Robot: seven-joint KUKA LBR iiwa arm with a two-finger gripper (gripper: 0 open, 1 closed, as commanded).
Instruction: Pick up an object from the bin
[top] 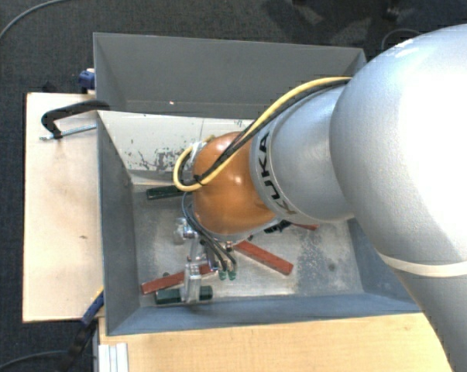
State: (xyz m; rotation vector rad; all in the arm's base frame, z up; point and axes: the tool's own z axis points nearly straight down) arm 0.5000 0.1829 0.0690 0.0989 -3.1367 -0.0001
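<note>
Lying flat in the bin (113,239), a red-brown strip (157,285) and a dark green bar (175,297) are reaching leftward from under the metal gripper (193,284), long axes roughly left-right. I cannot tell whether the gripper is gaping or closed. Right of the gripper, a second strip (268,260) is slanting. The arm (303,169) is showing "UKA".

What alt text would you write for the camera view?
The gripper hangs low by the near wall of the grey bin, over a red-brown bar and a dark green piece. A second red-brown bar lies toward the view's right.
</note>
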